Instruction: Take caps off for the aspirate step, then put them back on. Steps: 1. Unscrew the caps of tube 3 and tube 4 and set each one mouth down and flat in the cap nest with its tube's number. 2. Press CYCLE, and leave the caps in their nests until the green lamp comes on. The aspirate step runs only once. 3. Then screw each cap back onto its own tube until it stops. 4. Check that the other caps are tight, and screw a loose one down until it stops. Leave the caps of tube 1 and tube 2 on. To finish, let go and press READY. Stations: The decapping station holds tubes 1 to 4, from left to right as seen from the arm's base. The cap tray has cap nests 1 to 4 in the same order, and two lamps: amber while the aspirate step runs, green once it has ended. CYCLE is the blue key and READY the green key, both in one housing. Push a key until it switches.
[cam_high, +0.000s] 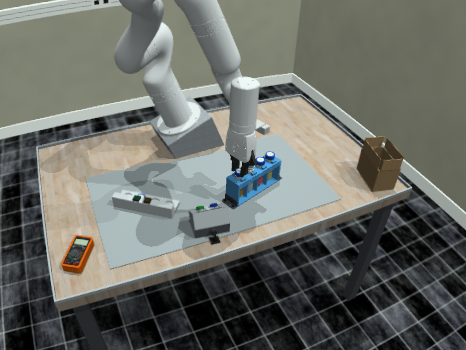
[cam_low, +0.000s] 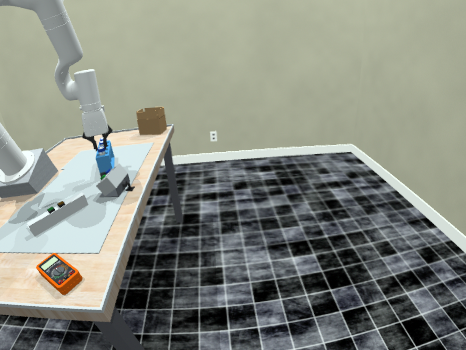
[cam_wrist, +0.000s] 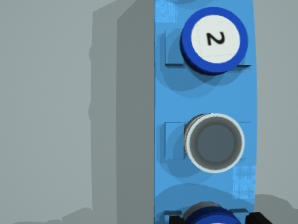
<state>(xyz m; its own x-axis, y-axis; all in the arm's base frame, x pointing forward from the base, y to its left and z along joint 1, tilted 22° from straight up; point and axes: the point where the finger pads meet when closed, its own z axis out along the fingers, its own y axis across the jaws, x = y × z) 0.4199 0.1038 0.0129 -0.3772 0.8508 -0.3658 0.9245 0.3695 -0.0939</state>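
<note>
The cap of tube 4 (cam_high: 238, 172) (cam_wrist: 217, 216) is on its tube in the blue decapping station (cam_high: 231, 187) (cam_low: 105, 163) (cam_wrist: 200, 100), at the end nearest the key housing. The gripper (cam_high: 239, 171) (cam_low: 100, 147) (cam_wrist: 217, 220) is around this cap, its fingers partly open and closed against the cap's two sides. Just beside it, tube 3 (cam_wrist: 215, 143) stands upright with its mouth uncovered. Next come the cap of tube 2 (cam_high: 260, 161) (cam_wrist: 215, 40) and the cap of tube 1 (cam_high: 270, 155), both on their tubes. Near the station is the grey key housing (cam_high: 210, 220) (cam_low: 114, 182), with a green key (cam_high: 200, 207) and a blue key (cam_high: 213, 205). Farther away lies the white cap tray (cam_high: 165, 207) (cam_low: 60, 216); a little blue shows behind its two dark lamps, but I cannot tell the nest. These all stand on the grey mat (cam_high: 125, 250) (cam_low: 90, 240). Outside the mat are an orange multimeter (cam_high: 77, 254) (cam_low: 59, 273) and an open carton (cam_high: 377, 167) (cam_low: 151, 121), well apart.
</note>
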